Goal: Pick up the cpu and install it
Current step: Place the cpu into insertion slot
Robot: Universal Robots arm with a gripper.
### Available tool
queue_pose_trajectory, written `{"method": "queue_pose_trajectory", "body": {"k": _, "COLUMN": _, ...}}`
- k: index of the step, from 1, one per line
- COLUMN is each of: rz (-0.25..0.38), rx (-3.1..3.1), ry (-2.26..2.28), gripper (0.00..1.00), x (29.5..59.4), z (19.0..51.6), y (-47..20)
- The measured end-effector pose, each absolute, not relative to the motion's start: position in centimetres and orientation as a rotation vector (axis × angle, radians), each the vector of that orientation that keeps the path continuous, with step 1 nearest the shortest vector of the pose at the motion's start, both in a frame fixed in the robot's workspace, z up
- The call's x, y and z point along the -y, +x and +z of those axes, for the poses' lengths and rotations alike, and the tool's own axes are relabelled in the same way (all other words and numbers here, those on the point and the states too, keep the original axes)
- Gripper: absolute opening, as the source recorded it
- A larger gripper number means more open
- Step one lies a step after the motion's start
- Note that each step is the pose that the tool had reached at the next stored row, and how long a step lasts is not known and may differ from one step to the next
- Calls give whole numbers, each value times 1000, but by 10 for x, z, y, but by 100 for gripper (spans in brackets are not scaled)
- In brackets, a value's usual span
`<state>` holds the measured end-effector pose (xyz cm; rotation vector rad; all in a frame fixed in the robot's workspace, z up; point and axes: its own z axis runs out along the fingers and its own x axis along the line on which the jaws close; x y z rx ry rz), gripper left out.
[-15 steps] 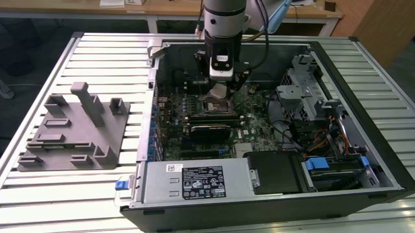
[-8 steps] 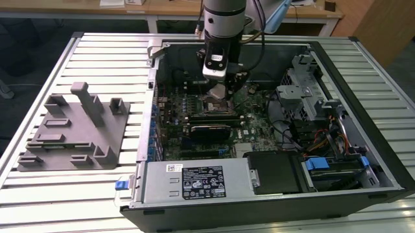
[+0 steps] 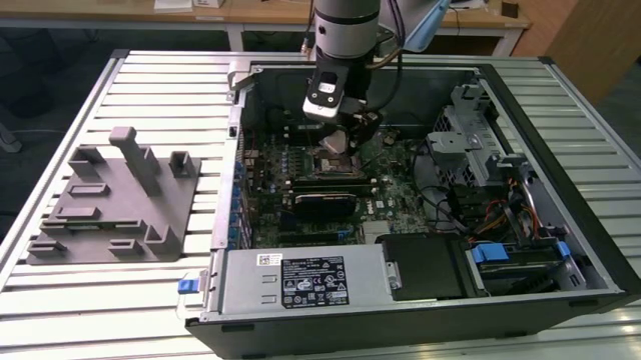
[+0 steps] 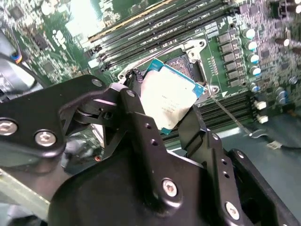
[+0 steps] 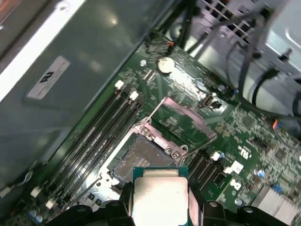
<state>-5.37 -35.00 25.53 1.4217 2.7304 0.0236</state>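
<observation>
Holding the cpu (image 4: pixel 171 99), a small flat square chip with a silver-grey metal top and a paler green rim, the black two-finger gripper (image 4: pixel 169 107) is closed on its opposite edges, with the fingers (image 4: pixel 141 123) pinching the chip between them. In the exterior view the gripper (image 3: pixel 346 133) hangs inside the open black computer case (image 3: pixel 561 97), low over the green motherboard (image 5: pixel 244 134). The chip (image 5: pixel 160 197) sits just above the square open socket (image 5: pixel 141 157), apart from it and not seated. The socket's metal load plate (image 5: pixel 181 120) stands flipped up, so the recess is bare. Step in hand, as I judge it: pick done, install under way, at alignment over the socket. The chip looks somewhat tilted against the board in the second wrist view. Seating it likely calls for squaring the edges to the socket frame, levelling the chip, and a gentle straight descent before release. The grey plastic block (image 3: pixel 110 202) lies on the slatted metal table (image 3: pixel 161 82), well apart.
</observation>
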Motion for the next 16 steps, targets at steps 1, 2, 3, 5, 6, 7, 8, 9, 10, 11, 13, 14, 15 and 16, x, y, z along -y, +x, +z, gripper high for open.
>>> {"method": "queue_pose_trajectory", "body": {"k": 1, "rz": 23, "rx": -2717, "ry": 1446, "gripper": 55, "x": 350, "z": 255, "y": -54}}
{"method": "queue_pose_trajectory", "body": {"k": 2, "rz": 22, "rx": -2704, "ry": 1471, "gripper": 55, "x": 350, "z": 255, "y": -54}}
{"method": "queue_pose_trajectory", "body": {"k": 3, "rz": 21, "rx": -2691, "ry": 1495, "gripper": 55, "x": 350, "z": 255, "y": -54}}
{"method": "queue_pose_trajectory", "body": {"k": 5, "rz": 19, "rx": -2662, "ry": 1544, "gripper": 55, "x": 350, "z": 255, "y": -54}}
{"method": "queue_pose_trajectory", "body": {"k": 6, "rz": 18, "rx": -2648, "ry": 1568, "gripper": 55, "x": 350, "z": 255, "y": -54}}
{"method": "queue_pose_trajectory", "body": {"k": 7, "rz": 17, "rx": -2634, "ry": 1592, "gripper": 55, "x": 350, "z": 255, "y": -54}}
{"method": "queue_pose_trajectory", "body": {"k": 8, "rz": 16, "rx": -2619, "ry": 1615, "gripper": 55, "x": 350, "z": 255, "y": -54}}
{"method": "queue_pose_trajectory", "body": {"k": 9, "rz": 16, "rx": -2603, "ry": 1641, "gripper": 55, "x": 350, "z": 255, "y": -54}}
{"method": "queue_pose_trajectory", "body": {"k": 10, "rz": 15, "rx": -2590, "ry": 1662, "gripper": 55, "x": 350, "z": 255, "y": -54}}
{"method": "queue_pose_trajectory", "body": {"k": 11, "rz": 14, "rx": -2573, "ry": 1687, "gripper": 55, "x": 350, "z": 255, "y": -54}}
{"method": "queue_pose_trajectory", "body": {"k": 13, "rz": 12, "rx": -2542, "ry": 1733, "gripper": 55, "x": 350, "z": 255, "y": -54}}
{"method": "queue_pose_trajectory", "body": {"k": 14, "rz": 11, "rx": -2527, "ry": 1756, "gripper": 55, "x": 350, "z": 255, "y": -54}}
{"method": "queue_pose_trajectory", "body": {"k": 15, "rz": 10, "rx": -2511, "ry": 1779, "gripper": 55, "x": 350, "z": 255, "y": -54}}
{"method": "queue_pose_trajectory", "body": {"k": 16, "rz": 9, "rx": -2495, "ry": 1801, "gripper": 55, "x": 350, "z": 254, "y": -54}}
